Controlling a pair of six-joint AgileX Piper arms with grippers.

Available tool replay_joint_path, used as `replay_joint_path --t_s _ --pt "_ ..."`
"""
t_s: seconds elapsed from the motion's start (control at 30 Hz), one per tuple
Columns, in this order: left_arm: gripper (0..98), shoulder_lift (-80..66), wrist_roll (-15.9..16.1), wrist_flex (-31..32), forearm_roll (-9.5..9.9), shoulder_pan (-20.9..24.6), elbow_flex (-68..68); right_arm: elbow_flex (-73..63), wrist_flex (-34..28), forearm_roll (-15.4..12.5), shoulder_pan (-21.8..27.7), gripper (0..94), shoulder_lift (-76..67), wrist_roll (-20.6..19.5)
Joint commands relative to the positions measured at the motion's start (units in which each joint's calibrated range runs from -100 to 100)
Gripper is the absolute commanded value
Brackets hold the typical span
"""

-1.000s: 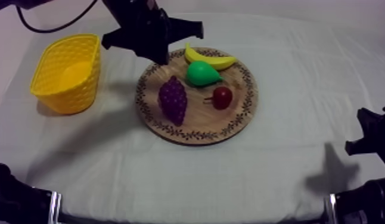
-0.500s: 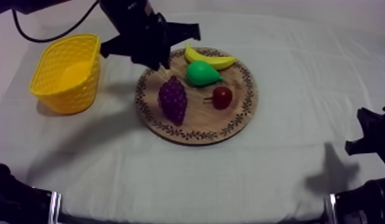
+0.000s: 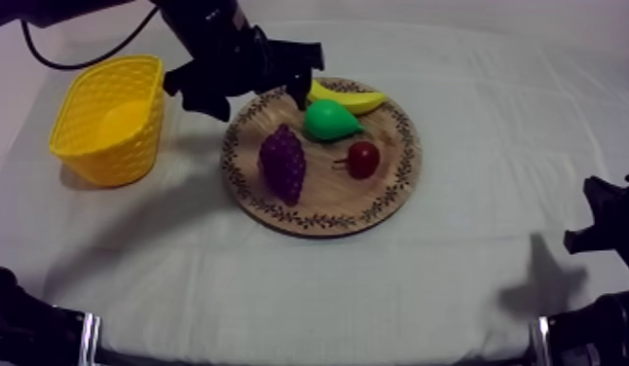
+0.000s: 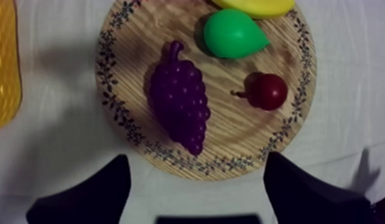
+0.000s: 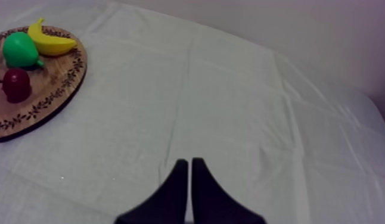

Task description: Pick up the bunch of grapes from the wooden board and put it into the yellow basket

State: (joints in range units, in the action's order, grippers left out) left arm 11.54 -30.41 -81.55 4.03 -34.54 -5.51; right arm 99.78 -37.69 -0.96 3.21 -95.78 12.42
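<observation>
Since a second ago the left gripper (image 3: pixel 263 105) has spread its fingers from a narrow pair into a wide fork and edged a touch leftward; nothing else on the cloth (image 3: pixel 279 292) has stirred.

Going from the left, the basket (image 3: pixel 94 161) stands at the far left of the table, with nothing in it that I can see, well apart from the board (image 3: pixel 318 200). Next comes the left gripper, hanging over the board's far-left rim with its jaws gaping and nothing held. Its own camera looks straight down between the two fingers at the grapes (image 3: pixel 282 163). They lie on the left half of the board, stem pointing far and tip near. To their right are the pear (image 3: pixel 330 120), the banana (image 3: pixel 348 97) behind it at the far rim, and the small red fruit (image 3: pixel 363 159) nearer. Over at the right edge the right gripper (image 5: pixel 187 164) rests above bare cloth, fingers pressed together on nothing.

I'd say this is the approach, before any grasp, since the grapes are untouched. The next move calls for coming down so the fingers pass either side of the bunch across its narrow width, clear of the pear, and then closing.

No brand, label or writing can be read anywhere; the board's rim carries only a leaf pattern
</observation>
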Motion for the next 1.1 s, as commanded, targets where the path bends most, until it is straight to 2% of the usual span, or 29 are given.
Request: replay_joint_path --t_s 0.0,0.27,0.63,1.07 --pt "88.0 0.21 -0.11 0.05 0.06 0.00 -0.11 -0.01 -0.05 0.00 0.01 0.3 0.02 0.01" --pt "88.5 3.06 -0.14 1.88 -0.45 0.59 -1.19 -0.01 -0.05 0.00 0.01 0.3 0.02 0.01" --pt "88.6 13.35 1.44 7.16 -2.49 1.17 -1.34 -0.01 -0.05 0.00 0.01 0.3 0.02 0.01" --pt "89.5 26.65 3.47 5.71 -3.83 1.26 8.97 -0.01 -0.05 0.00 0.01 0.3 0.02 0.01"
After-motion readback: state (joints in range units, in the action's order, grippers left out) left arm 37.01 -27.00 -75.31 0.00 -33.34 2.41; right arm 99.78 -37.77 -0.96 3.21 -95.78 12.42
